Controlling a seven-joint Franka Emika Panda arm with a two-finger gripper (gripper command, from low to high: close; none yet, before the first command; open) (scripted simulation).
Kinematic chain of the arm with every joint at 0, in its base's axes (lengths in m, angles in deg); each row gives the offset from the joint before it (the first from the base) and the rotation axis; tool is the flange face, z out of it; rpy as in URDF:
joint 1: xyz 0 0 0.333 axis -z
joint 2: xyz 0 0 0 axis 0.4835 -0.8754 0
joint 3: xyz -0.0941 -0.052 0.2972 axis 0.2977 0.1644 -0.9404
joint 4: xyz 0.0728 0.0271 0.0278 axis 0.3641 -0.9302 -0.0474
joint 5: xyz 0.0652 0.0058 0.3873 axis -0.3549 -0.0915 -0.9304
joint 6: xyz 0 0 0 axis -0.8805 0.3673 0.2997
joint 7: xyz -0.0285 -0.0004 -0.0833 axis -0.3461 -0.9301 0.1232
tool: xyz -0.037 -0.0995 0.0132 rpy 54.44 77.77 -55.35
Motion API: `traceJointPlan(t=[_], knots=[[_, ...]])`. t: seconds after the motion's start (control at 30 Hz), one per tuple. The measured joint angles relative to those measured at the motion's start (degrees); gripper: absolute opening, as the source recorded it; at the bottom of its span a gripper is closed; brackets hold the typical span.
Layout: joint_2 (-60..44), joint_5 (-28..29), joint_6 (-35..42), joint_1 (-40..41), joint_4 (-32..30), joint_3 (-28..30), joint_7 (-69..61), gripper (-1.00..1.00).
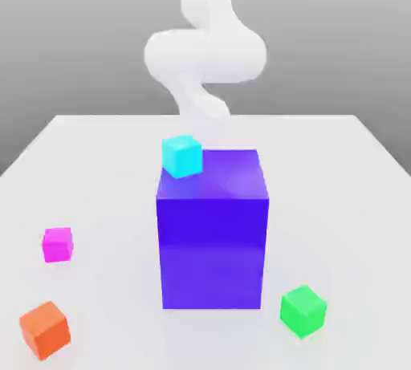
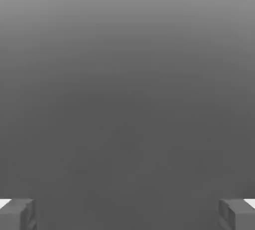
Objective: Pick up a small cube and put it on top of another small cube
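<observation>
On the white table [image 1: 353, 168] a tall, glossy blue-purple block [image 1: 213, 236] stands near the middle. A cyan cube [image 1: 181, 156] sits at its far left top corner, resting on top of it. The small pink cube [image 1: 57, 244] rests on the table at the exterior view's left, well apart from the block. An orange cube [image 1: 45, 329] lies nearer, left; a green cube [image 1: 303, 311] lies near, right of the block. All are plain, smooth and sharp-edged. The white arm [image 1: 205, 55] rises behind the block. The gripper [image 2: 127, 214] stands wide open, its grey fingers [image 2: 17, 214] far apart with nothing between them.
</observation>
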Motion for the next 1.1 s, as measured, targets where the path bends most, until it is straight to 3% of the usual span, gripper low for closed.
traceJointPlan(t=[0.4, 0.73, 0.87, 1.0, 1.1], knots=[[-21.1, -12.3, -10.6, -7.8, -10.2, 24.1, -30.9, 0.0], [-38.5, -22.3, -19.2, -6.6, -18.5, 36.8, -56.1, 0.0], [-43.6, -21.2, -23.6, -2.3, -22.2, 39.1, -62.7, 0.0], [-46.5, -13.5, -28.5, 0.2, -25.8, 43.3, -63.7, 0.0], [-49.2, -17.3, -30.4, 2.5, -25.3, 40.5, -67.6, 0.0]])
